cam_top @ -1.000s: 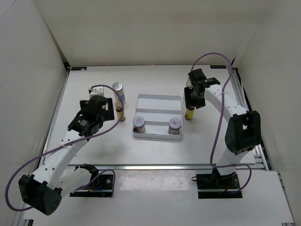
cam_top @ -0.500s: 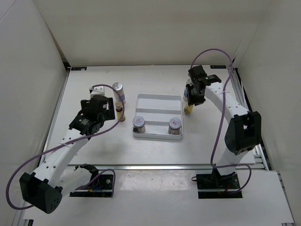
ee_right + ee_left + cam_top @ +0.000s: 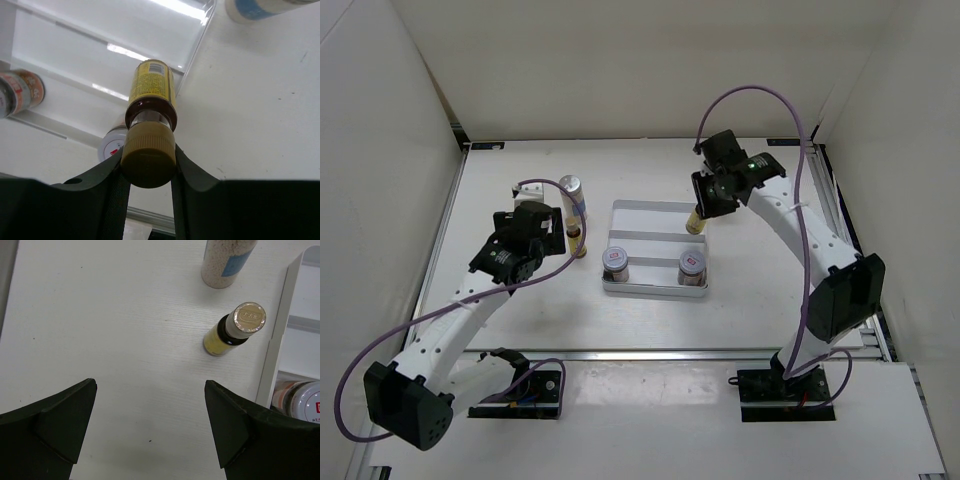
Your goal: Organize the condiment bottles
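Observation:
My right gripper [image 3: 710, 196] is shut on the cap of a slim yellow bottle [image 3: 696, 222] and holds it above the right edge of the white tray [image 3: 656, 208]. In the right wrist view the bottle [image 3: 150, 87] hangs from my gripper [image 3: 149, 165] over the tray's rim [image 3: 199, 42]. Two squat silver-lidded jars [image 3: 616, 262] [image 3: 692, 264] stand in the tray's near row. My left gripper [image 3: 546, 236] is open and empty. Ahead of it stand the other yellow bottle [image 3: 232, 335] and a tall white bottle [image 3: 227, 262]. The second white bottle [image 3: 255, 7] stands outside the tray's far right corner.
White walls enclose the table on the left, back and right. The left yellow bottle [image 3: 576, 238] and white bottle [image 3: 573, 195] stand just left of the tray, whose edge [image 3: 277, 355] shows in the left wrist view with a jar [image 3: 305, 400] behind it.
My right gripper has lifted the yellow bottle off the table right of the tray and carried it left, over the tray's right edge. The left arm has barely moved.

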You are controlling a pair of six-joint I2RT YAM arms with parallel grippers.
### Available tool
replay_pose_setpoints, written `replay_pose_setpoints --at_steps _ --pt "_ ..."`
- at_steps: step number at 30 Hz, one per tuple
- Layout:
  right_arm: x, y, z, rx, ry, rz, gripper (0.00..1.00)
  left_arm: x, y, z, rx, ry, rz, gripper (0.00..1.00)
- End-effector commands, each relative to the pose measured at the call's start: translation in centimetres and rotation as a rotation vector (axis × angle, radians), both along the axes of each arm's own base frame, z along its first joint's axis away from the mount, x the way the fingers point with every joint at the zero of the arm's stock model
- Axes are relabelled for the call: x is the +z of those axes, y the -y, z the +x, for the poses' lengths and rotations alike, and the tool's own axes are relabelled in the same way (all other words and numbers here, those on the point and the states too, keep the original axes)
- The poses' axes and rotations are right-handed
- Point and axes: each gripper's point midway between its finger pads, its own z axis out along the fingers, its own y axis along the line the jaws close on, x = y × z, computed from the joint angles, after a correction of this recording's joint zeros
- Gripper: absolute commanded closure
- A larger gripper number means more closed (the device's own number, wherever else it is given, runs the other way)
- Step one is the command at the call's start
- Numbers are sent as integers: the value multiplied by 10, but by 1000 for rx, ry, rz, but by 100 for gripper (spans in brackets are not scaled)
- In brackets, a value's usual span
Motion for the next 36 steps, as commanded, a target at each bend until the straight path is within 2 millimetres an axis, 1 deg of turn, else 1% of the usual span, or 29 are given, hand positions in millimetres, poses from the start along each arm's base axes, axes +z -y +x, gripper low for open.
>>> replay_pose_setpoints --at_steps 1,2,3,4,5,6,10,12,13,15,16,17,18,20,21,22,23,24,26,27,28,29,30,31,32,33,34,35,36 --pt "0 -17 -8 48 -17 25 98 5 0 3 8 19 -14 0" --pt "-8 -18 -10 54 -41 22 99 5 0 3 8 19 -14 0" --pt "-8 -19 -11 46 -43 26 99 5 0 3 8 19 -14 0" --pt "-16 -22 -14 57 -63 14 99 5 0 3 8 19 -14 0" --pt "-21 -23 -13 57 -75 7 99 5 0 3 8 19 -14 0" --pt "-21 -23 -13 57 -75 7 99 5 0 3 8 19 -14 0" --pt "-43 -23 -9 50 -122 -32 96 5 0 3 8 19 -14 0" --pt "-49 -21 -8 45 -139 -52 96 5 0 3 8 19 -14 0" --pt "-56 -22 -7 45 -154 -61 96 5 0 3 8 19 -14 0" --pt "-59 -22 -7 45 -162 -66 96 5 0 3 8 19 -14 0" --pt "-65 -22 -6 53 -174 -77 93 5 0 3 8 19 -14 0" --pt "-66 -23 -4 53 -175 -78 92 5 0 3 8 19 -14 0" --pt "-66 -23 -4 53 -175 -78 86 5 2 3 0 17 -20 0" --pt "-70 -22 -6 53 -192 -88 76 3 5 6 -16 11 -21 0" --pt "-70 -22 -6 53 -193 -88 68 3 11 7 -38 12 -42 0" --pt "-70 -22 -6 44 -194 -84 62 -1 13 7 -47 -1 -45 0" --pt "-67 -24 -4 45 -185 -79 53 -5 16 8 -59 -17 -49 0" --pt "-61 -24 -4 45 -176 -73 37 -1 23 10 -90 -10 -68 0" --pt "-49 -20 -3 35 -138 -73 26 -2 33 15 -122 -29 -89 0" --pt "-35 -18 -2 30 -99 -61 21 7 37 21 -130 -9 -103 0" --pt "-26 -17 0 25 -72 -56 0 10 40 23 -145 -9 -105 0" --pt "-20 -15 0 19 -55 -58 0 9 44 27 -152 -17 -108 0" --pt "-6 -12 0 13 -22 -50 0 19 48 33 -161 6 -122 0" --pt "-1 -12 -1 12 -10 -43 0 25 49 36 -162 25 -129 0" --pt "8 -10 0 6 17 -37 0 24 51 38 -162 25 -129 0" --pt "20 -8 -3 6 44 -20 0 31 52 42 -168 46 -129 0" --pt "27 -5 -4 -1 65 -18 0 30 53 45 -173 47 -122 0" --pt "41 -4 -6 -9 103 11 0 37 59 49 -194 73 -147 0" --pt "47 -1 -5 -20 133 13 0 34 61 51 -212 65 -137 0"
